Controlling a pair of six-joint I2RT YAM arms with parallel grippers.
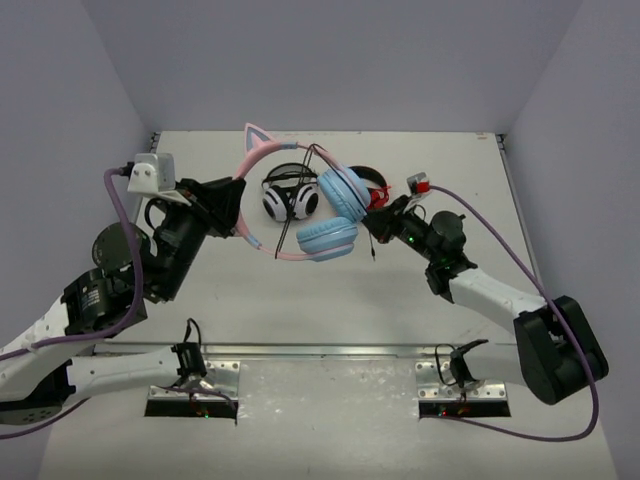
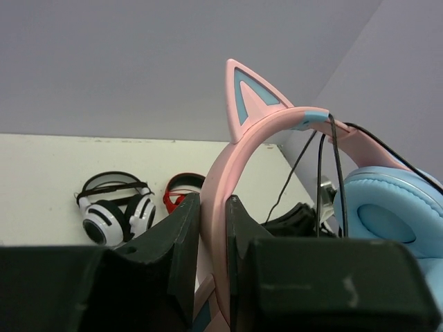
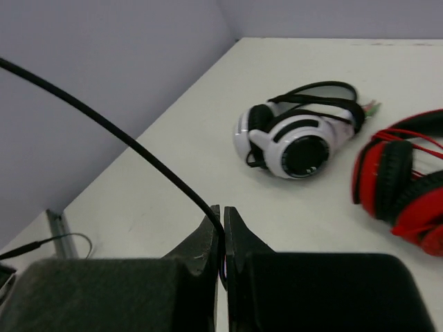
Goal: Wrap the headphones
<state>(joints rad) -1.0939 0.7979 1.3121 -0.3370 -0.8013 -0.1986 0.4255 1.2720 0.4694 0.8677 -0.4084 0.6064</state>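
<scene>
We see soft, even light from above; table (image 1: 330,310) bright, shadows faint. In wrist views we find near fingers (image 2: 176,256) dark, blurred; background sharp.

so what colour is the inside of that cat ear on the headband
Light blue, rimmed in pink; the cat ear shows best in the left wrist view.

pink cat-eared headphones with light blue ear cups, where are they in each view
top external: pink cat-eared headphones at centre, headband in the left pincer
left wrist: their headband at centre, clamped by that pincer; blue ear cup at right
right wrist: only their thin black cable, pinched in the right pincer
shared landmark: white-and-black headphones, on the table in all three views
</scene>
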